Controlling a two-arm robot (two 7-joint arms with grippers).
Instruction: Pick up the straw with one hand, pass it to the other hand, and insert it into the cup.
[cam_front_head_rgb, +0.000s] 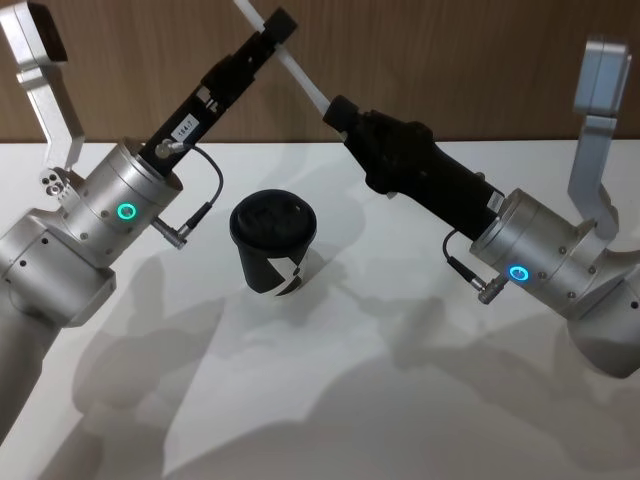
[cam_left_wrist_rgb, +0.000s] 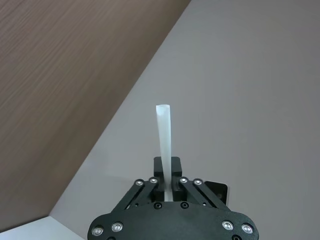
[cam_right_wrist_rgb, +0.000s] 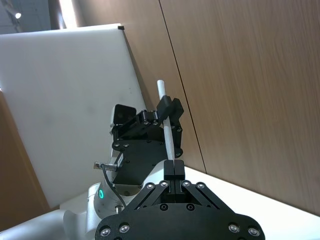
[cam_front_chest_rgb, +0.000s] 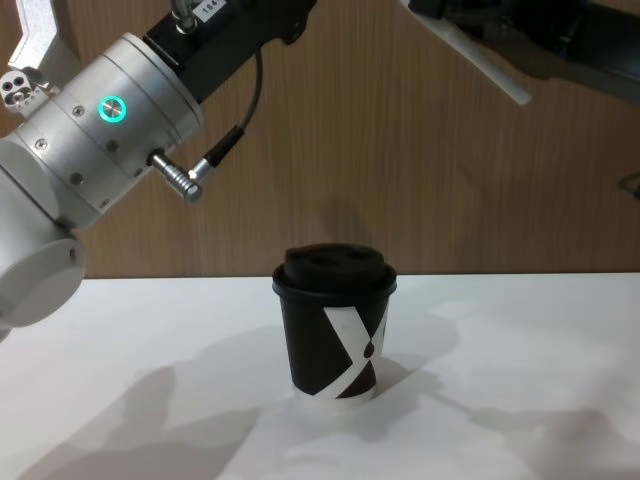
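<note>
Straw (cam_front_head_rgb: 305, 80) was up in the air, above and beyond the cup (cam_front_head_rgb: 272, 262), well clear of its lid (cam_front_chest_rgb: 335, 262). It was tilted, low end toward the cup's R side, high end toward its L.

Only the R gripper had hold of it. R gripper (cam_front_head_rgb: 338, 110), up and to the R of the cup, was closed tight on the straw's lower stretch. Its fingers (cam_right_wrist_rgb: 179, 172) were pinched together w/ the straw running out btwn them. L gripper (cam_front_head_rgb: 277, 25), higher, above the cup, was closing on the straw farther along. Its fingers (cam_left_wrist_rgb: 176, 170) were drawn in narrow, w/ a free end sticking out past them.

Cup stood upright on the white table (cam_front_head_rgb: 400, 400), lid on, white X mark facing the robot. L arm reached in on the cup's L, R arm on its R. Wood-panel wall (cam_front_head_rgb: 450, 60) ran behind the cup.
</note>
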